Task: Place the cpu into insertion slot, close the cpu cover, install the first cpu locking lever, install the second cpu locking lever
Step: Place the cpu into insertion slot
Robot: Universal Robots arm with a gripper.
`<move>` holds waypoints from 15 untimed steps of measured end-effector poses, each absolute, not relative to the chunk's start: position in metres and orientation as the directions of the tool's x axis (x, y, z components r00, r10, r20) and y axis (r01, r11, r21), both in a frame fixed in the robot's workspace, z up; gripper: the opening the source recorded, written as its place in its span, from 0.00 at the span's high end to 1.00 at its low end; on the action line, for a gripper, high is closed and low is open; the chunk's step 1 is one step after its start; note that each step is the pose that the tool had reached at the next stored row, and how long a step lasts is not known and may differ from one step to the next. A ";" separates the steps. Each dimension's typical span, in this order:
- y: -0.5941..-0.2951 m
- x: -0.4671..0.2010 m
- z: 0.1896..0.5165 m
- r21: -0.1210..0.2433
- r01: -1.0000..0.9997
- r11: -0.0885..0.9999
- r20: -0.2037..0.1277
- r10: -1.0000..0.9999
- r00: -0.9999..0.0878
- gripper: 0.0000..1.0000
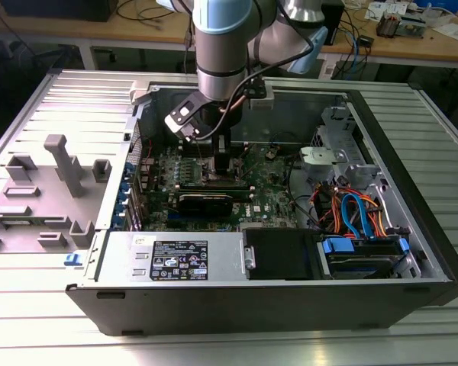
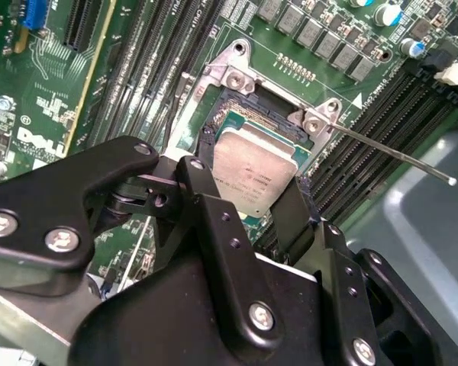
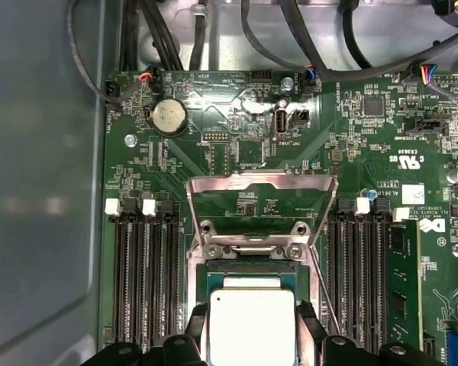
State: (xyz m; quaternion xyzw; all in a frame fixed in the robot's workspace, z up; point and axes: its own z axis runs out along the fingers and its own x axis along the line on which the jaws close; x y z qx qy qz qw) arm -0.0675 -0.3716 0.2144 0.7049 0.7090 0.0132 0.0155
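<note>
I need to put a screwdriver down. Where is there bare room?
Bare: the ribbed table along the computer case's near side. Crowded: the grey fixture at the exterior view's left, the cables, and the motherboard where the gripper holds the cpu.

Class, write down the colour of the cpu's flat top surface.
The cpu top is dull silver-grey, seen best in the first wrist view.

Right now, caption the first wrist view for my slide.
The gripper holds the cpu at the insertion slot, with the cpu cover standing open.
</note>
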 end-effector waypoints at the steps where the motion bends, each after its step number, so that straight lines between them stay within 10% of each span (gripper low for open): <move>1: -0.372 -0.067 0.214 0.041 0.999 0.005 -0.004 1.000 -0.005 0.45; 15: -0.372 -0.069 0.206 0.040 0.999 0.001 -0.004 1.000 -0.001 0.45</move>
